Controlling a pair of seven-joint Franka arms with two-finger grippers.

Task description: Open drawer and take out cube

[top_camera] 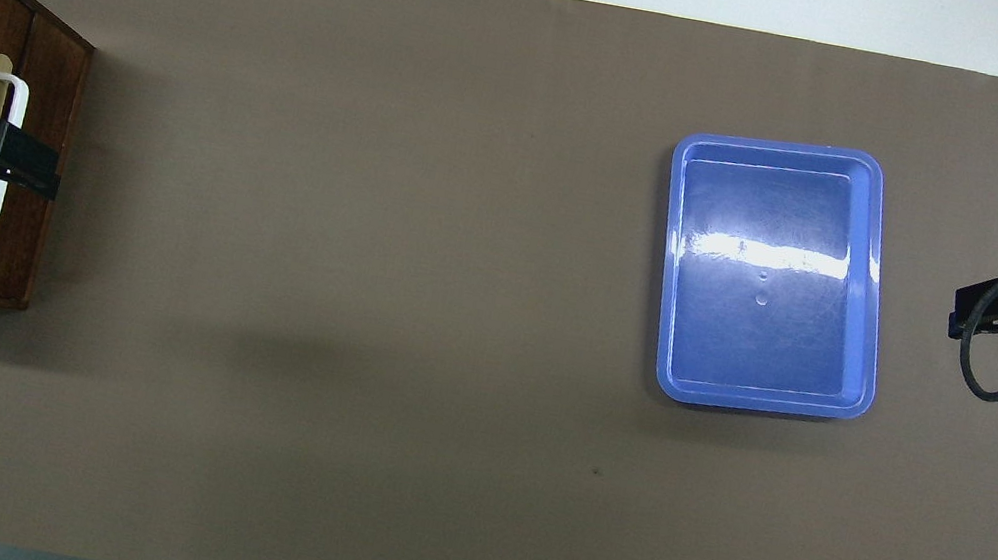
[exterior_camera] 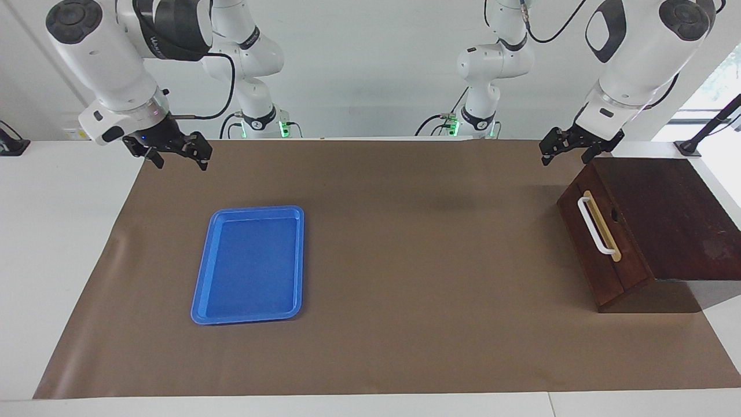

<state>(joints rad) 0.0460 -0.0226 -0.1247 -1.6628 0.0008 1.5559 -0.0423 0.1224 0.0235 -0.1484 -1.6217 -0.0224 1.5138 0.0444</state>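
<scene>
The drawer (exterior_camera: 589, 258) is the dark reddish-brown front of a wooden box (exterior_camera: 671, 214) at the left arm's end of the table, and it is shut. Its white bar handle (exterior_camera: 595, 226) sits on a pale strip. My left gripper (exterior_camera: 565, 157) hangs open in the air above the box's front, clear of the handle. In the overhead view the left gripper (top_camera: 51, 173) covers the middle of the handle (top_camera: 17, 98). My right gripper (exterior_camera: 182, 165) hovers open and empty over the mat's edge at the right arm's end (top_camera: 957, 318). The cube is hidden.
A flat blue tray (exterior_camera: 250, 263) lies empty on the brown mat (exterior_camera: 405, 260) toward the right arm's end, also seen from above as the tray (top_camera: 771, 275). White tabletop borders the mat on every side.
</scene>
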